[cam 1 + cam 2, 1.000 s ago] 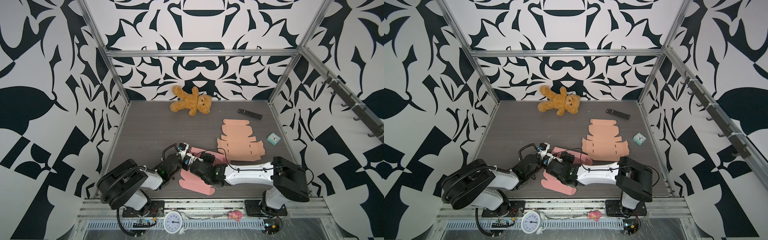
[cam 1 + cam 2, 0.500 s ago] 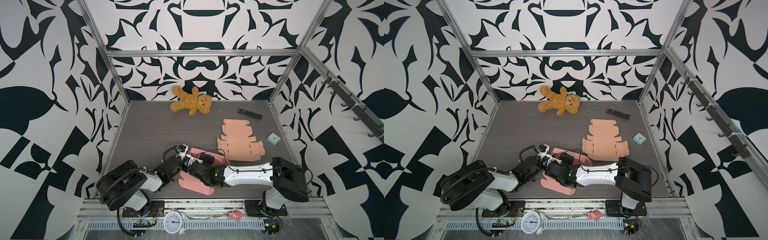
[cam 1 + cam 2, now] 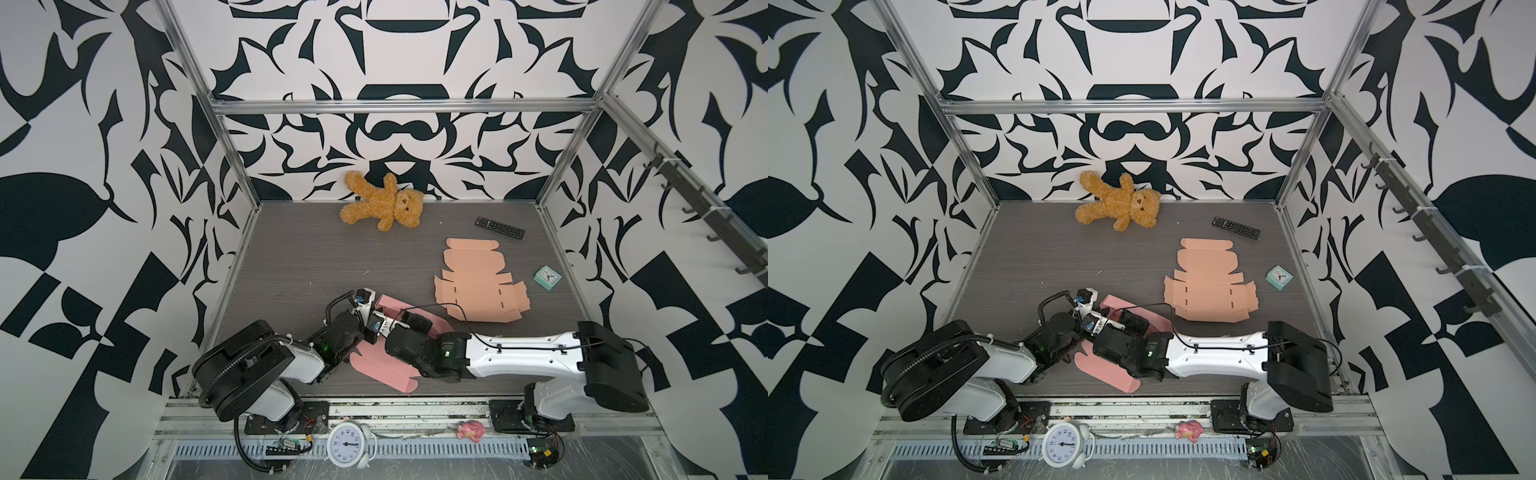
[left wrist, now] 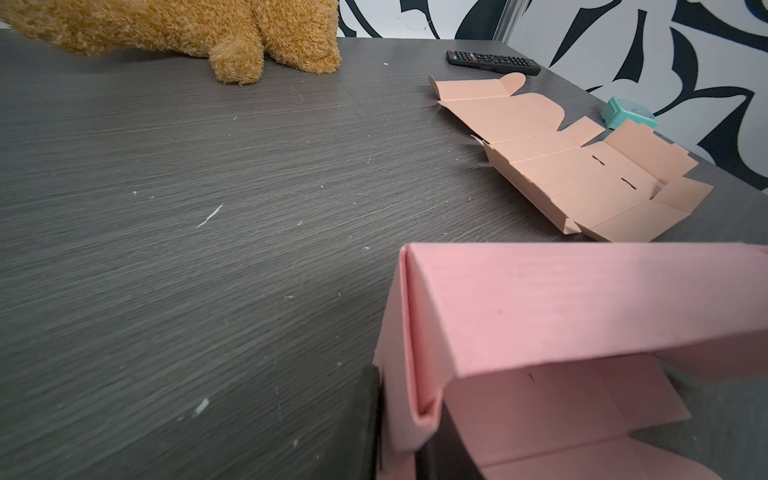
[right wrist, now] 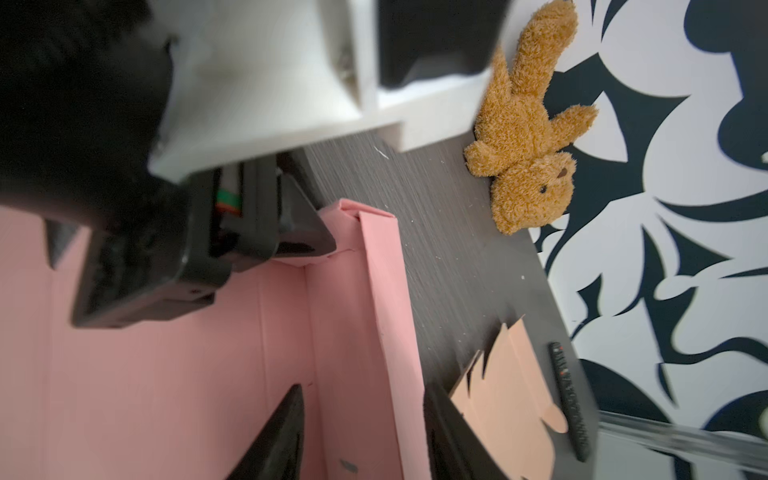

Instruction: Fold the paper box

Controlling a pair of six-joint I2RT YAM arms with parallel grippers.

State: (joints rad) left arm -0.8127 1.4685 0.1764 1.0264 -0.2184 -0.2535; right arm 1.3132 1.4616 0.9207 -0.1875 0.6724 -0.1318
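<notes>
Pink paper box (image 4: 561,307), half-formed just beside the peach blank (image 3: 478,286): left gripper (image 4: 405,432) pinches its doubled wall; right gripper (image 5: 365,436) straddles it, jaws apart. Next, likely, tucking that wall down.

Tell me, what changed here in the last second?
The right gripper has opened, its jaws now apart on either side of a raised wall of the pink box. The left gripper closed tighter on its folded corner. The teddy bear, remote, peach cutout and teal clock stayed put.
</notes>
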